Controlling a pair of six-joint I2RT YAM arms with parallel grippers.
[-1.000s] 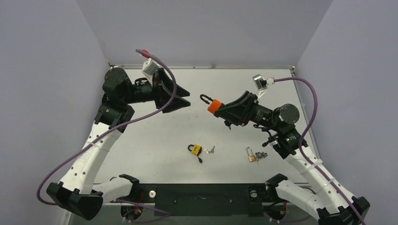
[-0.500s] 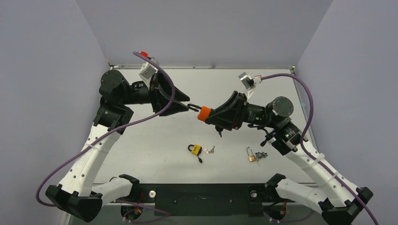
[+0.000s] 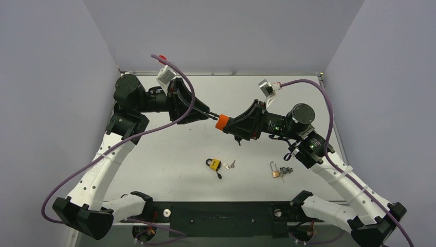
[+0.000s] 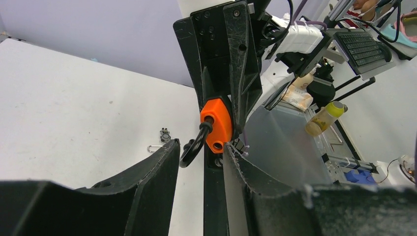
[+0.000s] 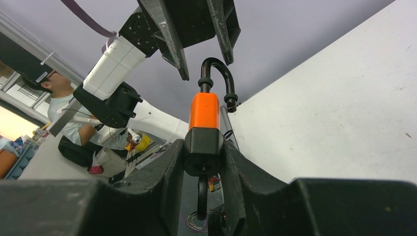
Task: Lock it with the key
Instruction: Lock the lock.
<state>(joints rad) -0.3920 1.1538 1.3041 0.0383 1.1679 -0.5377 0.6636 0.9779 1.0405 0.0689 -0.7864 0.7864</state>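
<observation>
1. From the top, the right claw (image 3: 229,124) is clenched on an orange padlock (image 3: 222,122) and holds it high over the table (image 3: 169,149). The left claw (image 3: 208,114) meets it, its tips at the lock's black hoop. A yellow padlock (image 3: 214,164) with keys (image 3: 231,164) and a brass padlock (image 3: 275,171) lie on the table, well apart from the claws.
2. In the left wrist view, the hoop (image 4: 193,147) sits between the left claw's two fingers (image 4: 152,167). It is close to one finger, but I cannot tell if they touch. The claw is not clenched.
3. In the right wrist view, the right claw squeezes the lock's black bottom part. The orange part and hoop stick out past the fingers. One end of the hoop hangs free beside the lock. The left claw's tips stand on each side of the hoop, with gaps. A small dark thing hangs under the lock; I cannot tell if it is the key.
</observation>
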